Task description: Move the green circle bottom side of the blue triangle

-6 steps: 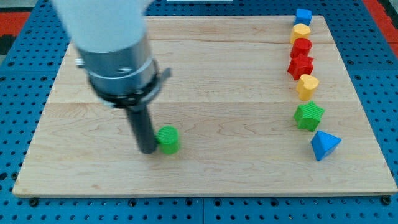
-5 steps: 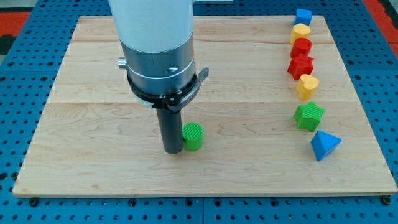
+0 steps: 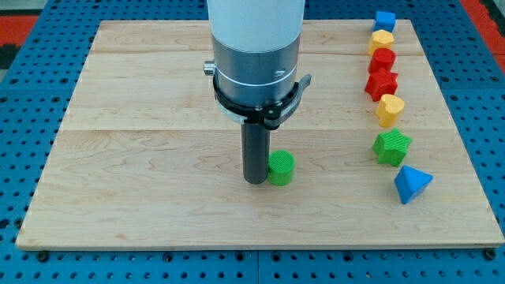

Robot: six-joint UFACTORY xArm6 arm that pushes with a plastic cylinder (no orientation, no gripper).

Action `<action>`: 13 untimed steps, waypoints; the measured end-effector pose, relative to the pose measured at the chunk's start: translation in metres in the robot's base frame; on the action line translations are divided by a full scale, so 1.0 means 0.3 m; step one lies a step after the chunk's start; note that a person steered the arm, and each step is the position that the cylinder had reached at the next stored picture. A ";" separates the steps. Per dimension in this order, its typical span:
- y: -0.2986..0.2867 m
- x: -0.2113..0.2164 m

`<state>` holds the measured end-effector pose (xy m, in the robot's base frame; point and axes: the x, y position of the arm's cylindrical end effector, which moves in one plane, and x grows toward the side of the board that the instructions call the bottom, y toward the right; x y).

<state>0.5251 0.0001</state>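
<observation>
The green circle (image 3: 281, 168) sits on the wooden board (image 3: 142, 158) a little below its middle. My tip (image 3: 255, 181) touches the circle's left side. The blue triangle (image 3: 412, 184) lies near the board's lower right corner, well to the right of the circle and slightly lower.
A column of blocks runs down the board's right side: a blue block (image 3: 384, 20), a yellow block (image 3: 381, 39), a red block (image 3: 383, 59), a red star-like block (image 3: 382, 84), a yellow block (image 3: 390, 110) and a green star-like block (image 3: 392, 147) just above the triangle.
My tip and the green circle have moved to the right together, from the board's lower left toward its middle. The other blocks have not moved.
</observation>
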 end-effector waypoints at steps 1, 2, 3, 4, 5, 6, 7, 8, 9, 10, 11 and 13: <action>0.040 -0.029; 0.116 -0.034; 0.161 -0.034; 0.201 -0.034; 0.197 -0.044; 0.147 -0.092; 0.125 -0.132; 0.194 -0.132; 0.277 -0.131; 0.290 -0.061; 0.317 0.026; 0.308 0.007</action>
<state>0.5271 0.0924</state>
